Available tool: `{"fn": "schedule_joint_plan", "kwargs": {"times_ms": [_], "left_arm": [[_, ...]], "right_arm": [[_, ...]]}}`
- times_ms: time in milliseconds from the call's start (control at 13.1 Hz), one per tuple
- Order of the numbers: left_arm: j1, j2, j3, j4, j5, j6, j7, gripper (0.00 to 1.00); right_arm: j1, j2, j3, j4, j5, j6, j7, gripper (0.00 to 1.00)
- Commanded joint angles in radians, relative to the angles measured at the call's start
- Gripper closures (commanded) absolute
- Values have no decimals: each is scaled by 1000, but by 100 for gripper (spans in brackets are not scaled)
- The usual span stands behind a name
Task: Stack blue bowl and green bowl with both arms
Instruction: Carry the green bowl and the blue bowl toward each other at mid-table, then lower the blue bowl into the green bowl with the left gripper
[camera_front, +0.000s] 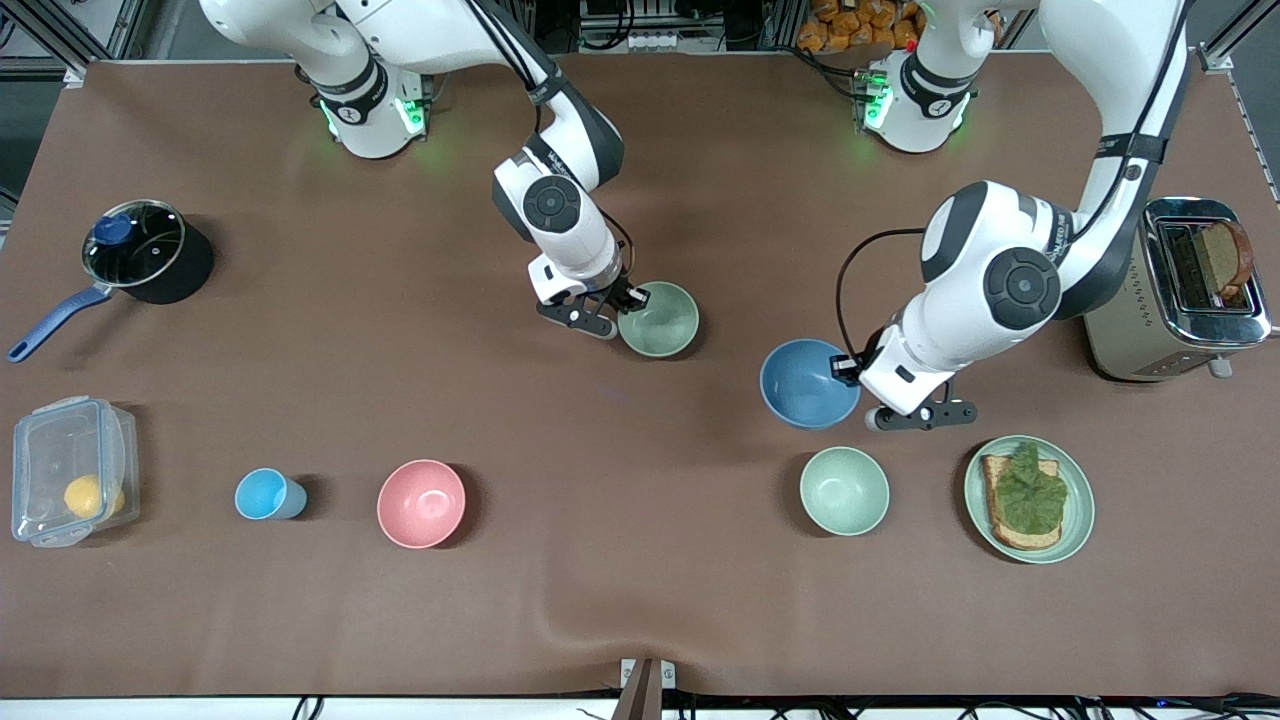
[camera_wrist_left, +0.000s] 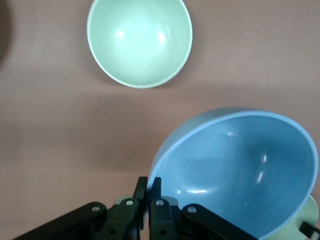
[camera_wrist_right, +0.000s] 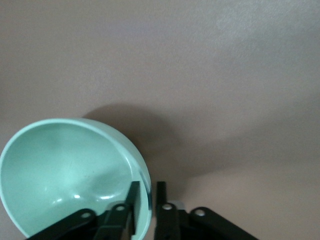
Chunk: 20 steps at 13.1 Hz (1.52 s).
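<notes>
Hands both down at bowl rims: left hand (camera_front: 858, 372) clamped blue bowl (camera_front: 808, 383), lifted and tilted over counter (camera_front: 640, 620); right hand (camera_front: 628, 306) straddled green bowl (camera_front: 660, 320) rim mid-counter, slightly parted. Bowls: four.

Left gripper (camera_front: 852, 368) grips blue bowl (camera_front: 806, 385); right gripper (camera_front: 628, 300) seemingly straddles green bowl (camera_front: 659, 320).

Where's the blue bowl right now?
In the front view, the blue bowl is pinched at its rim by the left gripper, toward the left arm's end of the table, above the pale mint-green bowl.
</notes>
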Motion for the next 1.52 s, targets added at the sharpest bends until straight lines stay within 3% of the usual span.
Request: {"fn": "schedule_joint_plan", "kwargs": {"times_ms": [0, 305, 457, 914, 1448], "left_arm": [[-20, 9, -3, 6, -44, -21, -15, 100], [-80, 24, -3, -15, -101, -21, -21, 100], [-118, 38, -3, -17, -139, -21, -21, 100], [-229, 81, -1, -14, -146, -7, -24, 100], [-242, 90, -1, -28, -146, -7, -64, 100]], "right_arm": [[-6, 5, -14, 30, 12, -19, 15, 0], [-82, -39, -11, 60, 22, -151, 48, 0], [-127, -56, -8, 85, 126, -216, 142, 0], [-197, -32, -12, 77, 416, -207, 225, 0], [-208, 60, -11, 79, 516, -142, 220, 0]]}}
